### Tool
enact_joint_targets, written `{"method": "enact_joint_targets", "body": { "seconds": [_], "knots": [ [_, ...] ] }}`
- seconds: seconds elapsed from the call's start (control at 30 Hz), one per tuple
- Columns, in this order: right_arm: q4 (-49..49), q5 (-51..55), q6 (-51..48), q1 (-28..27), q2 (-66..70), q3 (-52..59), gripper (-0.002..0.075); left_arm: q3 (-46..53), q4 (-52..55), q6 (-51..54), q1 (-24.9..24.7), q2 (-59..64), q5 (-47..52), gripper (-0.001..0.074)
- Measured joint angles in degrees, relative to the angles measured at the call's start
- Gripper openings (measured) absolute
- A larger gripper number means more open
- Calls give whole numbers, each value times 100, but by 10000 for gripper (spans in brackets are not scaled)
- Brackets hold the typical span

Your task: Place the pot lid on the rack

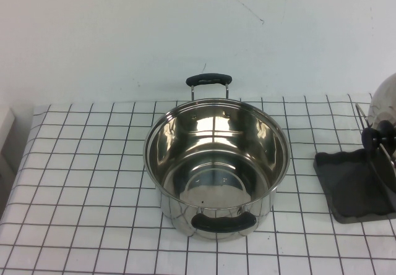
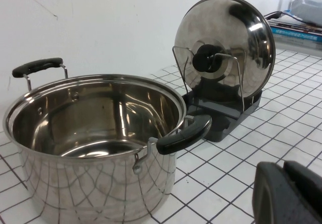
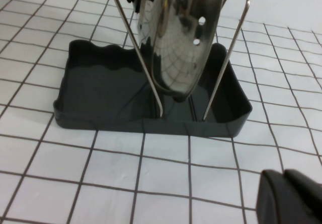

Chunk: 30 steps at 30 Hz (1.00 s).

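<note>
The shiny pot lid point(image 1: 385, 105) stands on edge between the wire uprights of the rack point(image 1: 352, 182) at the table's right edge. Its black knob faces the pot. The left wrist view shows the lid point(image 2: 226, 38) leaning in the rack point(image 2: 226, 118). The right wrist view shows the lid's lower rim point(image 3: 181, 43) resting in the dark grey tray point(image 3: 100, 88). My left gripper point(image 2: 289, 194) is shut and empty, high over the tiles, apart from the pot. My right gripper point(image 3: 287, 196) is shut and empty, in front of the rack. Neither gripper shows in the high view.
A deep steel pot point(image 1: 216, 164) with two black handles stands open at the table's middle and also shows in the left wrist view point(image 2: 95, 138). White gridded tiles cover the table. A white wall runs along the back.
</note>
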Motion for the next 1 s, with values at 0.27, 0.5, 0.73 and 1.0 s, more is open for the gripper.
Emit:
{"method": "enact_joint_targets", "body": {
  "seconds": [0.27, 0.5, 0.73, 1.0],
  "knots": [
    [0, 0, 0, 0, 0, 0, -2, 0, -20, -41, 0, 0, 276, -2],
    [0, 0, 0, 0, 0, 0, -2, 13, -1990, -131, 0, 0, 1851, -2],
    [0, 0, 0, 0, 0, 0, -2, 13, -3311, -175, 0, -204, 3092, -2],
    [0, 8, 0, 0, 0, 0, -2, 134, -4713, 512, 0, -647, 3915, -2]
  ]
}}
